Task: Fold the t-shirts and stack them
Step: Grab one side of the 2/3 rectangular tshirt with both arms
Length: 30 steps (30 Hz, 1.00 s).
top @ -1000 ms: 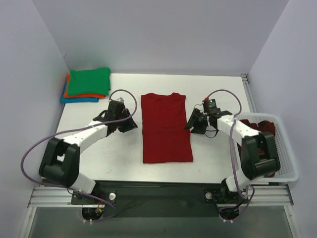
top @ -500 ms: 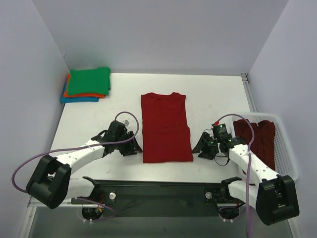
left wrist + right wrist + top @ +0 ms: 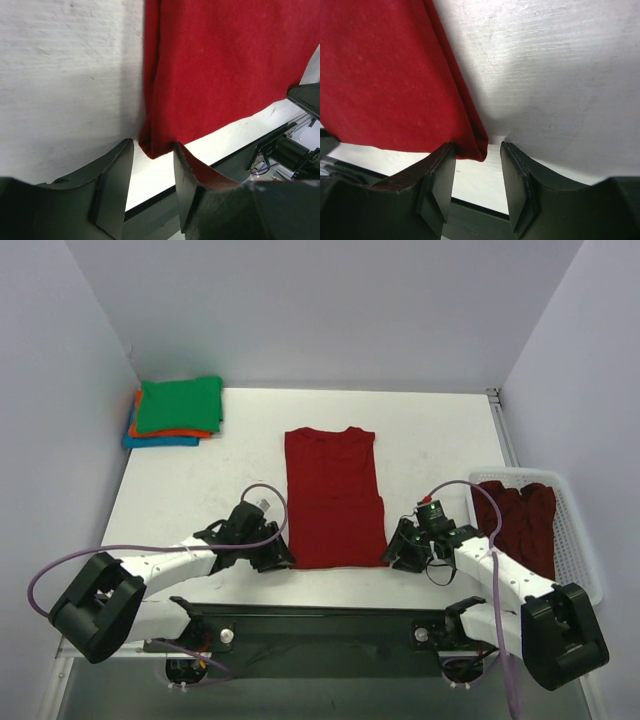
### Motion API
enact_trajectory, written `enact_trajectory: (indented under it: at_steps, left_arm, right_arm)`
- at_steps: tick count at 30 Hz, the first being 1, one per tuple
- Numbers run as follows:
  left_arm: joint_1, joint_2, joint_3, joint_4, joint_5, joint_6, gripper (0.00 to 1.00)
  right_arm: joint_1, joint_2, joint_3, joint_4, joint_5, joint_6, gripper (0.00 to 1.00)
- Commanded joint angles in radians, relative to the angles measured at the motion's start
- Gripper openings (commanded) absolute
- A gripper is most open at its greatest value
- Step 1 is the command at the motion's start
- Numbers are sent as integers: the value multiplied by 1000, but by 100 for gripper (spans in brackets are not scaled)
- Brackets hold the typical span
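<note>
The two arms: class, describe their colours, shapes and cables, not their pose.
The left arm and right arm match: white tubular links, bulky black joint housings, and a loose lilac cable looping along each. The left gripper and right gripper have black, flat, angular fingers.

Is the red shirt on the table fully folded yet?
Partly: the shirt lies flat as a long strip, sides folded in, not yet folded end to end.

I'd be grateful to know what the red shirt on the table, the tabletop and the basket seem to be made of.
Red shirt: soft matte cloth, likely cotton knit; it lies limp, its edge doubled over.
Tabletop: hard, white, matte, finely streaked up close; laminate or paint, hard to tell.
Basket: likely white plastic, judging by its moulded slotted walls.
</note>
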Motion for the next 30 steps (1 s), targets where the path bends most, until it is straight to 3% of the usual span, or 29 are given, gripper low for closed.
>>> enact_trajectory:
  at_steps: [1, 9, 16, 21, 24, 25, 28, 30]
  left_arm:
    - [-34, -15, -23, 57, -24, -44, 47]
    - [-80, -38, -45, 56, -81, -83, 40]
    - [-83, -48, -65, 63, -102, -101, 40]
    - [-91, -38, -77, 89, -110, -110, 40]
    - [-97, -34, -80, 108, -121, -113, 31]
    - [-98, -32, -80, 108, -127, -115, 18]
    - [-106, -34, -75, 140, -130, -115, 3]
    - [-118, -41, -69, 134, -130, -109, 0]
  right_arm:
    - [6, -22, -32, 9, 45, 38, 42]
    - [9, -17, -72, 64, 42, 71, 36]
    - [12, -31, -90, 78, 38, 91, 34]
    - [15, -34, -95, 83, 38, 97, 26]
    - [18, -28, -92, 87, 36, 98, 17]
    - [19, -26, -87, 90, 33, 98, 16]
    - [26, -28, -83, 94, 30, 100, 10]
    - [29, -34, -81, 95, 24, 97, 5]
